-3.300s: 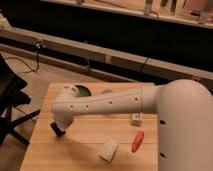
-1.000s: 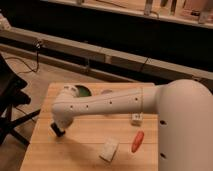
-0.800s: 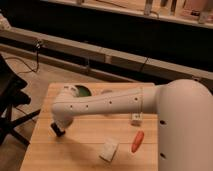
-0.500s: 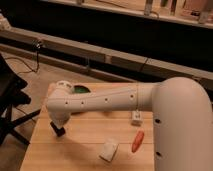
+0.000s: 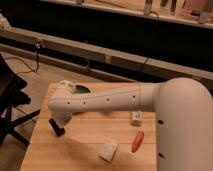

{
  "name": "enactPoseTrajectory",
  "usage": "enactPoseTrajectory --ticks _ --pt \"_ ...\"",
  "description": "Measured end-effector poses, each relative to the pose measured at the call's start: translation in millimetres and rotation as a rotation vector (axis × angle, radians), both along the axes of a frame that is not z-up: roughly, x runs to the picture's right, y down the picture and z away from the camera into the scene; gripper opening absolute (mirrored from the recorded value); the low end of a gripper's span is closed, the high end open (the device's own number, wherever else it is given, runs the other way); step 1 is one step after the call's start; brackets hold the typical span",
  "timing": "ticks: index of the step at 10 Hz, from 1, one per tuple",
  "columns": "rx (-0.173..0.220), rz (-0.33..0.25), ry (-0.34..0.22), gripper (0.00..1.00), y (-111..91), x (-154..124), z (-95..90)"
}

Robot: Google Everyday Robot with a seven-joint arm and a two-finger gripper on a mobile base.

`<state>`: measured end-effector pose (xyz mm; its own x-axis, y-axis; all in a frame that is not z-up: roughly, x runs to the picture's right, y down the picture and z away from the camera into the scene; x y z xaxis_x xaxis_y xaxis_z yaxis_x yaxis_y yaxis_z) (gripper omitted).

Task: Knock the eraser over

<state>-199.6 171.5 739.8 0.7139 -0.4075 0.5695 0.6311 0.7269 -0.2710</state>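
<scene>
A small white block (image 5: 136,118), which looks like the eraser, stands upright on the wooden table (image 5: 90,132), right of centre and close under my arm. My gripper (image 5: 56,127) is a dark tip at the end of the white arm (image 5: 105,100). It hangs low over the table's left side, far to the left of the block and touching nothing that I can see. The arm reaches across the table from the right and hides part of the table's far half.
A flat white packet (image 5: 108,149) and a red-orange oblong thing (image 5: 137,141) lie near the front of the table. A green object (image 5: 81,90) shows behind the arm at the far edge. A black chair (image 5: 10,105) stands left of the table.
The arm's wrist end and bulk have hardly moved. The gripper stays over about the same spot. The objects have not moved.
</scene>
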Motion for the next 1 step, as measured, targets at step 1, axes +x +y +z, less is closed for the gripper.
enactPoseTrajectory --ticks 1 --pt "0.002 -0.003 0.001 0.00 -1.7 1.4 1.2"
